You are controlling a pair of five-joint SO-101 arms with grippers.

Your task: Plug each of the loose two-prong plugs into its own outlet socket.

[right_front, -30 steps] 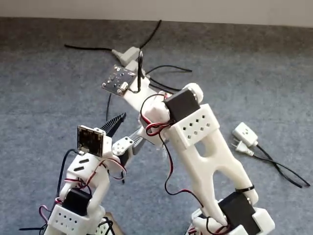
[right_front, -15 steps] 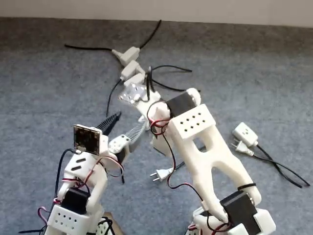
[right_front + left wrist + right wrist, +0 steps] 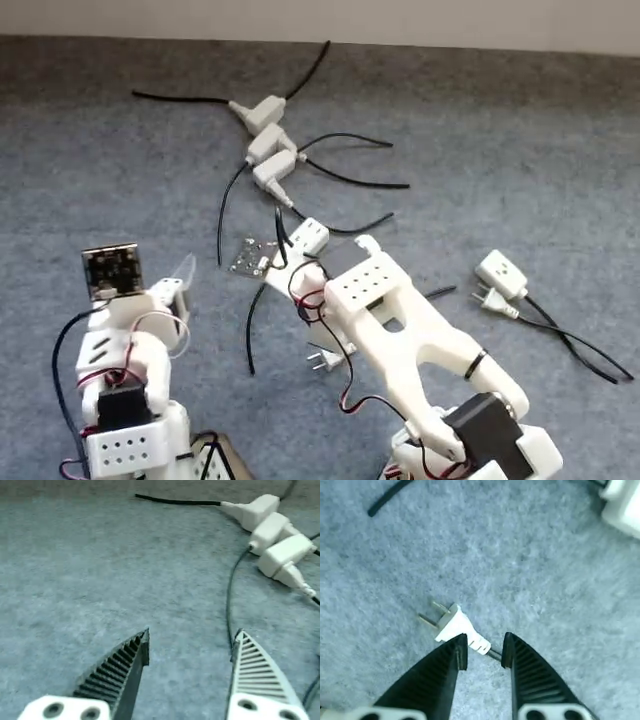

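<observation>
Left gripper [image 3: 192, 631]: fingers stood wide apart above grey carpet [image 3: 75, 570]. Right gripper [image 3: 485, 637]: fingers slightly apart, loose plug [image 3: 451, 625] tail between them.

Bright, soft, even light everywhere; shadows faint and diffuse

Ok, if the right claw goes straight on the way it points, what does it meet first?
Probably the white two-prong plug on the grey carpet: its cord end sits between the tips of the right claw, though depth is unclear.
</observation>
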